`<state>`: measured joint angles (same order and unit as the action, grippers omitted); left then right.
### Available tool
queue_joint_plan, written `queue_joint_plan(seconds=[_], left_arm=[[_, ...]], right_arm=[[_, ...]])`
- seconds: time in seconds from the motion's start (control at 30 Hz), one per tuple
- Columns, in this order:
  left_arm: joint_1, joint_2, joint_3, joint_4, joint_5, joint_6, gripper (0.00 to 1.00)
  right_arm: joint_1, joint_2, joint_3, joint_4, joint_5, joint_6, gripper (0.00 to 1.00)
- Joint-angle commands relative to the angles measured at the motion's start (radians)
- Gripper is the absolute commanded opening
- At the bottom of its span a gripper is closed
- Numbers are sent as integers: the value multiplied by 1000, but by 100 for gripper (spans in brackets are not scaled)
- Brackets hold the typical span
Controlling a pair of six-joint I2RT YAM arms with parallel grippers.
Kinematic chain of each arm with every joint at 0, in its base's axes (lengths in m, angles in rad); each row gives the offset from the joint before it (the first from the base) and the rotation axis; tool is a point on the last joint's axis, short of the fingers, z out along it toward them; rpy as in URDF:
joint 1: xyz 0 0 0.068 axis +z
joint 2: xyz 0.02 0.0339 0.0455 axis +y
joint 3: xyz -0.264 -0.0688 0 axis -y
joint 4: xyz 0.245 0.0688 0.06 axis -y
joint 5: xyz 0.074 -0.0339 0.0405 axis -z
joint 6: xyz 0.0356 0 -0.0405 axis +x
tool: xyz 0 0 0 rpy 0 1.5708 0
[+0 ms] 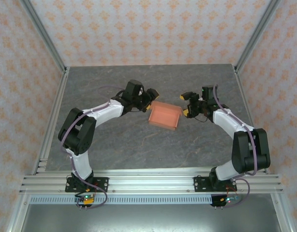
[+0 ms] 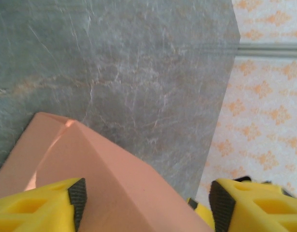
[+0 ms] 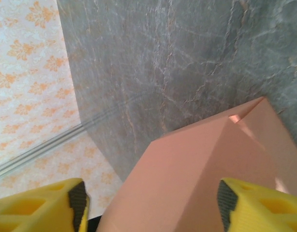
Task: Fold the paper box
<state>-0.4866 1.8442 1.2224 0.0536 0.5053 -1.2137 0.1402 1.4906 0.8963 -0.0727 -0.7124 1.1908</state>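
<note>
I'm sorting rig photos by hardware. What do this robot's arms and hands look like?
The left arm and right arm have white link shells, black joint housings and black bases on an aluminium rail. A thin purple cable runs along each. The left hand and right hand have blocky yellow fingers with cut-out slots and ribbed black pads.

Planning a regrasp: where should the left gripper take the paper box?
Pinch the raised left wall of the paper box, coming from its left, straddling the rim. It lies as a shallow open tray, so thin upright walls look easiest to grip.
</note>
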Motion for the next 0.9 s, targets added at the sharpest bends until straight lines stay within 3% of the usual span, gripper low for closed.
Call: queue_joint_plan(seconds=[0.0,0.33,0.63,0.7,0.87], left_arm=[[-14,-22,-50,98,10,-79,64],[-40,-7,-30,94,45,-72,58],[-43,5,-116,97,53,-14,52],[-43,3,-130,82,52,-1,52],[-45,-2,-143,80,49,6,52]], right_arm=[[-4,35,4,64,-70,58,67],[13,63,-7,73,-84,79,64],[26,37,-71,104,-80,80,67],[34,39,-52,72,-105,67,71],[42,47,-10,-28,-103,53,71]])
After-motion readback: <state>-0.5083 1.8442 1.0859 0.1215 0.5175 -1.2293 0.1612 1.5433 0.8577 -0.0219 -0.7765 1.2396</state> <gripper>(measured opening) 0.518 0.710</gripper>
